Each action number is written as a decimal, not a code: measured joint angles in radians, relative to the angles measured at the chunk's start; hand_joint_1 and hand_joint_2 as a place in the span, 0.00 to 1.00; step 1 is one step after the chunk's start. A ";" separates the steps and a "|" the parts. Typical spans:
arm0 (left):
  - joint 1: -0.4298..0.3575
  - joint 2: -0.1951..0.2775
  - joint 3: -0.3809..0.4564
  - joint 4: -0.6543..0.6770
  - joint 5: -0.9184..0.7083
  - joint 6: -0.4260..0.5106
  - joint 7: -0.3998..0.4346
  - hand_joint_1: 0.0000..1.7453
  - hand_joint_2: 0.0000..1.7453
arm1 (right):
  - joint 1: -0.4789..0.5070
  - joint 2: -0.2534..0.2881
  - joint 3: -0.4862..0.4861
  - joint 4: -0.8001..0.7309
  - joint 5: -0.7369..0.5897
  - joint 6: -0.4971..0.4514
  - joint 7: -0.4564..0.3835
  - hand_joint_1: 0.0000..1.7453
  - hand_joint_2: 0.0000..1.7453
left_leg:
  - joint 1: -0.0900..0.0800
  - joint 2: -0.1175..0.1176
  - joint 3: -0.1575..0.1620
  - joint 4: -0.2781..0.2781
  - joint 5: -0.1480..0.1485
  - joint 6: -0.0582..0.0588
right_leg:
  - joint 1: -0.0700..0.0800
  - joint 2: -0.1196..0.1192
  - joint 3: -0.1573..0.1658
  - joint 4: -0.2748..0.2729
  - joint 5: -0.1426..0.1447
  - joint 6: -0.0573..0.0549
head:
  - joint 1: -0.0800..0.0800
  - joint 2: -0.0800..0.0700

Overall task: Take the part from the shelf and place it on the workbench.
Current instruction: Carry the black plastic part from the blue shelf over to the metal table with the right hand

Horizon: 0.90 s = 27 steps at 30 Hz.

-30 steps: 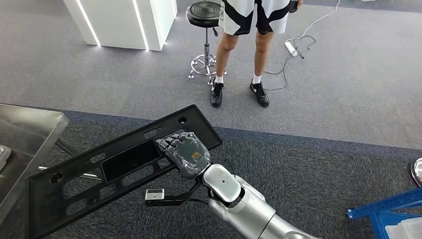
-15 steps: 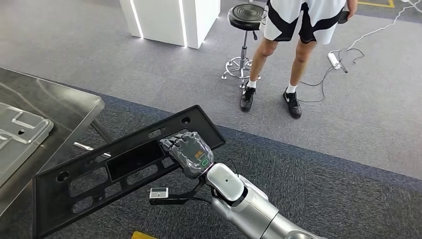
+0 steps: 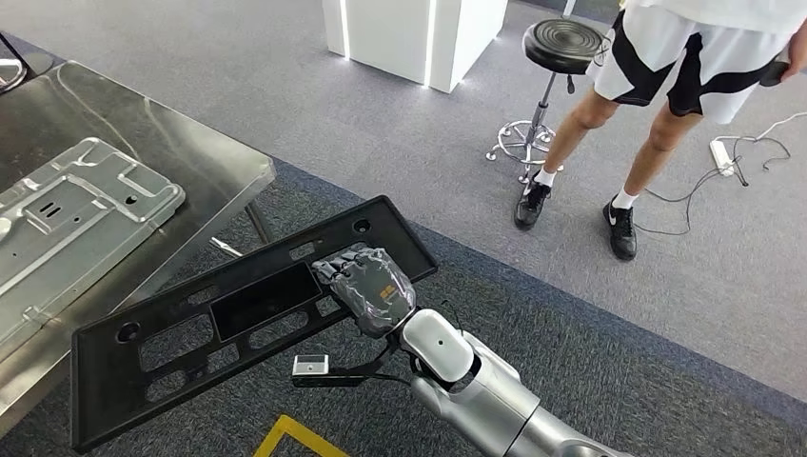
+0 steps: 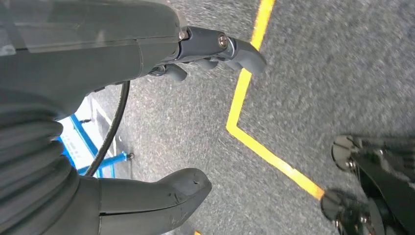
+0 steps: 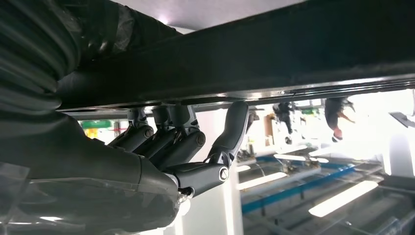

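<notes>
Camera has swung left since the earlier frames: desk (image 3: 205,181) now fills the upper left, and the stool (image 3: 561,48) and person (image 3: 685,67) sit further right. Right robot hand (image 3: 369,288) keeps its hold on the black part (image 3: 190,333), fingers curled over the long edge near the right end; in the right wrist view the fingers (image 5: 166,139) lie against the part's upper side. Part hangs tilted in the air, its far end over the desk's near edge, not resting on it. Metal panel (image 3: 76,214) lies on the desk. Left robot hand (image 4: 147,49) holds nothing, fingers apart, above carpet with a yellow line (image 4: 264,147). No readable writing or labels.
</notes>
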 joint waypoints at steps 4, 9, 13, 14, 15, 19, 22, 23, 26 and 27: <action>-0.005 0.000 0.004 0.000 -0.006 -0.002 0.001 0.00 1.00 | 0.007 -0.016 0.000 -0.004 -0.002 0.001 0.001 1.00 1.00 | -0.003 -0.049 0.001 -0.001 0.001 0.014 | -0.002 0.074 -0.121 0.236 -0.100 0.002 | 0.000 0.000; -0.006 -0.002 0.004 0.000 -0.012 -0.004 0.001 0.00 1.00 | 0.010 -0.024 0.000 -0.004 -0.001 -0.001 0.001 1.00 1.00 | -0.004 -0.120 -0.002 0.012 -0.002 0.007 | -0.006 0.138 -0.045 0.023 0.044 -0.012 | 0.000 0.000; -0.002 -0.003 0.004 0.000 -0.019 -0.004 0.001 0.00 1.00 | 0.010 -0.026 0.000 -0.005 0.004 -0.004 0.001 1.00 1.00 | 0.004 -0.159 -0.017 0.009 0.005 -0.019 | -0.004 0.150 -0.025 -0.031 0.057 -0.023 | 0.000 0.000; 0.000 -0.004 0.004 0.000 -0.022 -0.004 0.001 0.00 1.00 | 0.010 -0.025 0.000 -0.006 0.005 -0.004 0.001 1.00 1.00 | 0.003 -0.144 -0.020 0.014 0.002 -0.024 | -0.005 0.137 -0.020 -0.038 0.060 -0.029 | 0.000 0.000; 0.000 -0.004 0.004 0.000 -0.026 -0.004 0.001 0.00 1.00 | 0.008 -0.024 0.000 -0.007 0.005 -0.004 0.001 1.00 1.00 | 0.001 -0.115 -0.031 0.036 -0.012 -0.027 | -0.006 0.123 -0.015 -0.046 0.063 -0.035 | 0.000 0.000; -0.006 -0.004 0.004 0.000 -0.037 -0.004 0.001 0.00 1.00 | 0.002 -0.027 0.000 -0.008 0.005 -0.005 0.003 1.00 1.00 | 0.002 -0.025 -0.136 0.253 -0.114 -0.039 | 0.000 0.058 -0.008 -0.055 0.063 -0.049 | -0.001 0.000; -0.004 -0.004 0.004 0.000 -0.042 -0.003 -0.001 0.00 1.00 | 0.001 -0.029 0.000 -0.010 0.003 -0.005 0.003 1.00 1.00 | 0.006 -0.011 -0.107 0.209 -0.068 -0.044 | 0.002 0.013 -0.005 -0.052 0.055 -0.045 | -0.001 0.000; -0.003 -0.004 0.004 0.000 -0.043 -0.002 -0.001 0.00 1.00 | 0.001 -0.029 0.000 -0.013 0.002 -0.006 0.003 1.00 1.00 | 0.005 0.009 -0.068 0.136 -0.040 -0.043 | 0.002 0.001 -0.003 -0.050 0.051 -0.041 | -0.001 0.000; -0.005 -0.004 0.004 0.000 -0.044 -0.001 -0.005 0.00 1.00 | -0.002 -0.034 -0.001 -0.025 -0.003 -0.006 0.004 1.00 1.00 | -0.006 0.046 -0.002 0.010 -0.007 -0.023 | 0.010 -0.028 0.001 -0.045 0.041 -0.027 | 0.000 0.000; -0.004 -0.004 0.004 0.000 -0.045 -0.001 -0.005 0.00 1.00 | -0.003 -0.036 -0.002 -0.029 -0.005 -0.006 0.004 1.00 1.00 | -0.009 0.037 -0.003 0.010 -0.007 -0.015 | 0.011 -0.037 0.003 -0.045 0.039 -0.022 | 0.000 0.000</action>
